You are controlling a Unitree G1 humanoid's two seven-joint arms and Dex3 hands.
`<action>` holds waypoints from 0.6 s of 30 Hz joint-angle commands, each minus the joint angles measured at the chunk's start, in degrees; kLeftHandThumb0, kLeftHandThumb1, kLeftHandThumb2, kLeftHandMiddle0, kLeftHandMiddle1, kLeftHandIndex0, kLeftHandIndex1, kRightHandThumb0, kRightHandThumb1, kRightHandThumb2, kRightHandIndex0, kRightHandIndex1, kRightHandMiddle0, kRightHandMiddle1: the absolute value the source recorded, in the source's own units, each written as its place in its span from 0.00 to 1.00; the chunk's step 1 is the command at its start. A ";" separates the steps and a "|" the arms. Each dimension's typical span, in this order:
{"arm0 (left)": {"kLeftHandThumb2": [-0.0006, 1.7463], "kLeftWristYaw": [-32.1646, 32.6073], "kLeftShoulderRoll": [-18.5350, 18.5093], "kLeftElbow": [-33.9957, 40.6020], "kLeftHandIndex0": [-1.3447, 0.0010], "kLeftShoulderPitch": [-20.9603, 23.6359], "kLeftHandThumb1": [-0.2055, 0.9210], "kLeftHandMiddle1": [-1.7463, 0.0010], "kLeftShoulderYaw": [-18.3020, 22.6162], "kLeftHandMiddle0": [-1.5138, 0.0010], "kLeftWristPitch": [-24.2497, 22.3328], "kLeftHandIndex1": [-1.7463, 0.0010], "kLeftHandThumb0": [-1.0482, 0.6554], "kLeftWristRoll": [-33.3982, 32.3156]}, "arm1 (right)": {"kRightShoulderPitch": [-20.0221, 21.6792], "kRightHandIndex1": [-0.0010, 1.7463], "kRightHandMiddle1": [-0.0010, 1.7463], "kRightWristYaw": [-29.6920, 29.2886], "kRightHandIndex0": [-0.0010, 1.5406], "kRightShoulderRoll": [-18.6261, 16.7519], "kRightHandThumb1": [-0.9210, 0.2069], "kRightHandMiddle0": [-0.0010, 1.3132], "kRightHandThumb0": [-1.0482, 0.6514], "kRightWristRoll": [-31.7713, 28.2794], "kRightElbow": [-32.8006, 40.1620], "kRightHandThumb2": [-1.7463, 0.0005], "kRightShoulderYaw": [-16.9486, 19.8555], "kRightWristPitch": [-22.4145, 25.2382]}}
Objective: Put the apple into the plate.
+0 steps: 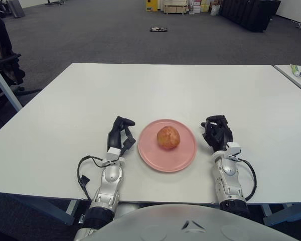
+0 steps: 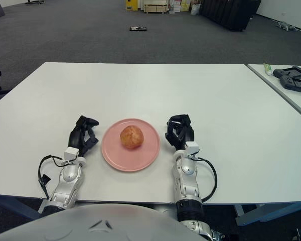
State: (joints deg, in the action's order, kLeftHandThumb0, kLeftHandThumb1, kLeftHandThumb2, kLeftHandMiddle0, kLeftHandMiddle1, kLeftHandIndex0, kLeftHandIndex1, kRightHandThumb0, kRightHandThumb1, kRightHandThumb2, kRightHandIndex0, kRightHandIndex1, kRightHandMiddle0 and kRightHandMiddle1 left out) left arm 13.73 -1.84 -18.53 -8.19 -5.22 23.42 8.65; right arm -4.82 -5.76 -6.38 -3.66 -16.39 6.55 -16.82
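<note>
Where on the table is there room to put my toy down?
The big bare stretch of white table beyond the pink plate is free, and so are the far left and right sides. It is crowded near the front edge: the apple fills the plate's middle, with the left robot hand and right robot hand close beside it.

A broad white rectangular table [image 1: 155,90] is standing before the robot, and a round pink plate [image 1: 167,155] is lying flat near its front edge.
</note>
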 commanded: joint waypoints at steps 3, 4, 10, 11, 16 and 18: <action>0.50 -0.92 -4.73 -5.71 0.75 -2.09 0.81 0.25 1.22 0.59 -1.56 0.00 0.39 3.10 | -1.57 0.78 1.00 -0.91 0.33 -0.65 0.16 0.23 0.40 -0.79 -1.81 0.56 0.69 2.88; 0.49 -1.03 -4.83 -5.73 0.76 -2.03 0.81 0.24 1.10 0.59 -1.78 0.00 0.39 3.23 | -1.58 0.78 1.00 -0.89 0.33 -0.66 0.16 0.23 0.40 -0.81 -1.80 0.56 0.69 2.83; 0.47 -2.20 -5.41 -4.32 0.76 -2.27 0.81 0.20 0.30 0.60 -4.35 0.00 0.39 3.89 | -1.84 0.78 1.00 -0.57 0.33 -0.66 0.15 0.22 0.40 -0.86 -1.41 0.56 0.67 2.85; 0.47 -2.36 -5.46 -4.17 0.76 -2.28 0.81 0.20 0.27 0.60 -4.71 0.00 0.39 3.97 | -1.85 0.78 1.00 -0.60 0.33 -0.67 0.14 0.22 0.40 -0.81 -1.37 0.57 0.65 2.89; 0.46 -3.03 -5.50 -4.02 0.77 -2.30 0.83 0.19 0.33 0.62 -5.44 0.00 0.40 4.21 | -2.04 0.78 1.00 -0.97 0.32 -0.74 0.13 0.21 0.40 -0.40 -0.82 0.58 0.45 3.38; 0.45 -3.27 -5.54 -4.13 0.78 -2.26 0.84 0.18 0.36 0.62 -5.32 0.00 0.40 4.19 | -2.22 0.78 1.00 -1.13 0.32 -0.89 0.13 0.21 0.40 -0.29 -0.28 0.58 0.28 3.78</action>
State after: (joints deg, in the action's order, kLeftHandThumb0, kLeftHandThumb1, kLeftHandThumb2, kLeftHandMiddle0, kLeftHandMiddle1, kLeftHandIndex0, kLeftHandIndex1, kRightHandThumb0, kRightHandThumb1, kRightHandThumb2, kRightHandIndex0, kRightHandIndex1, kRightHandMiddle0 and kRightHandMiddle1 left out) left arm 11.63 -7.67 -19.32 -7.08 -4.11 21.06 12.29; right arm -5.20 -6.16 -6.39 -3.71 -15.15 6.95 -16.50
